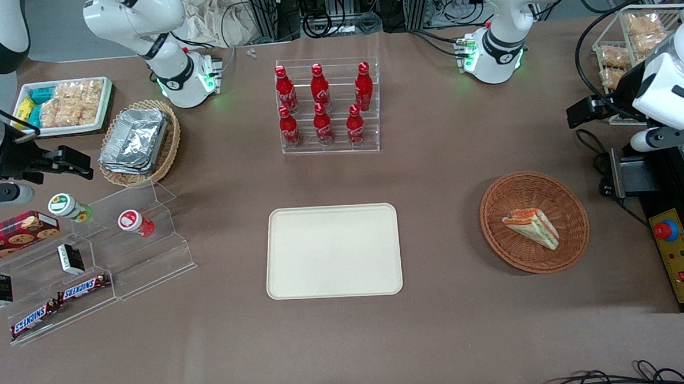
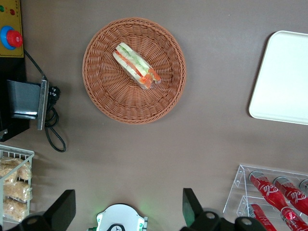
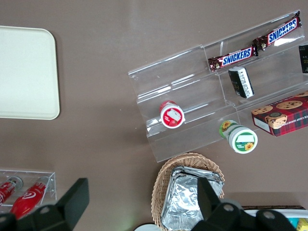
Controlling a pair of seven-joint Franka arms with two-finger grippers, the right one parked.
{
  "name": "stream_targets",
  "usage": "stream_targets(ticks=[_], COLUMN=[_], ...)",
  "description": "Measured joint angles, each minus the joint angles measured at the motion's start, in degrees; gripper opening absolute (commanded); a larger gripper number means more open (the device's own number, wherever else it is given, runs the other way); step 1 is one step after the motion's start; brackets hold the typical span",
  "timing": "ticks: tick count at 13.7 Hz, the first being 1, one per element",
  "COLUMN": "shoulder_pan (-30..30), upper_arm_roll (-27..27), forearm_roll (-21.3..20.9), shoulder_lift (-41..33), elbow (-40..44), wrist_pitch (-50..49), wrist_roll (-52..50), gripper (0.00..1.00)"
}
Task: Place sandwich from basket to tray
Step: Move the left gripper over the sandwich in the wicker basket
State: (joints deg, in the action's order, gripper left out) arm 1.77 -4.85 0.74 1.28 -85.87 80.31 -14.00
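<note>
The sandwich (image 1: 533, 226) (image 2: 135, 66), a wrapped white-bread wedge with orange and green layers, lies on its side in the round reddish-brown basket (image 1: 493, 208) (image 2: 103, 91). The cream tray (image 1: 333, 251) (image 2: 284, 77) (image 3: 24, 72) lies flat at the table's middle with nothing on it. My gripper (image 1: 582, 112) (image 2: 127, 195) hangs high over the working arm's end of the table, farther from the front camera than the basket and well clear of it. Its fingers (image 2: 65, 209) stand wide apart, open, with nothing between them.
An acrylic rack of red cola bottles (image 1: 327, 109) (image 2: 274, 192) stands farther back than the tray. A wire rack of snacks (image 1: 630, 41) and a control box with a red button (image 1: 676, 252) sit by the working arm. Snack stands (image 1: 91, 266) and a foil-filled basket (image 1: 137, 140) lie toward the parked arm's end.
</note>
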Motion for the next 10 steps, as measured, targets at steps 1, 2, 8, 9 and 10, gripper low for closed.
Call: stream_targets(ticks=[1,2,8,9,10], shoulder_pan=[0.1,0.2,0.3,0.2,0.2], upper_arm_roll=[0.0,0.0,0.3,0.5,0.7], forearm_roll=[0.0,0.0,0.0,0.0,0.0], shoulder_lift=[0.0,0.0,0.0,0.0,0.0], elbow=[0.0,0.0,0.0,0.0,0.0], wrist_pitch=[0.0,0.0,0.0,0.0,0.0], wrist_roll=[0.0,0.0,-0.1,-0.1,-0.1], gripper=[1.0,1.0,1.0,1.0,1.0])
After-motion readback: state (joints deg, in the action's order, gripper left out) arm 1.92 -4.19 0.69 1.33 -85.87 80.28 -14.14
